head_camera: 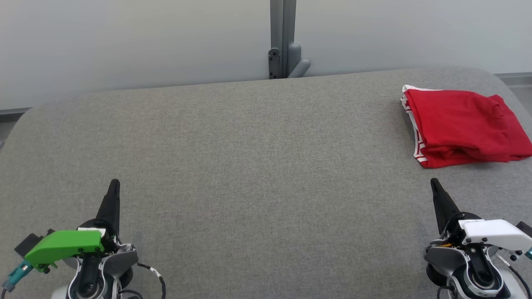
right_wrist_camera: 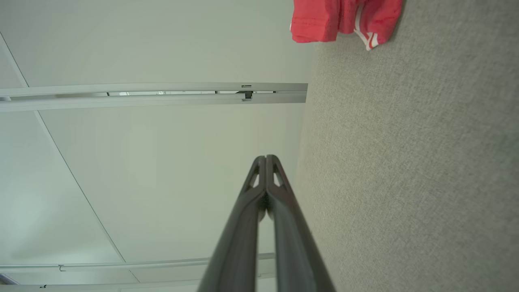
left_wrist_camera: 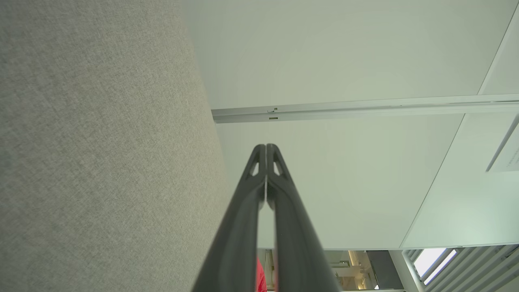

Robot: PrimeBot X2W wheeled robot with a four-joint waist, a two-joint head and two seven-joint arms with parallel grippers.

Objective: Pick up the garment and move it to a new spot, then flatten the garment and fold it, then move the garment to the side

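Observation:
A red garment (head_camera: pixel 461 126) with white stripes along one edge lies folded at the far right of the grey fabric table (head_camera: pixel 249 166). In the right wrist view the same garment (right_wrist_camera: pixel 344 18) sits at the top. A sliver of red garment (left_wrist_camera: pixel 260 278) shows between the fingers in the left wrist view. My left gripper (head_camera: pixel 114 183) rests shut at the lower left, holding nothing, its tips (left_wrist_camera: pixel 266 147) pressed together. My right gripper (head_camera: pixel 434 182) is shut and empty at the lower right, just in front of the garment; its fingertips (right_wrist_camera: pixel 266 157) touch.
A grey post with a bracket (head_camera: pixel 284 45) stands behind the table's far edge against a pale wall. The table's corners are rounded, and the garment lies close to the right edge.

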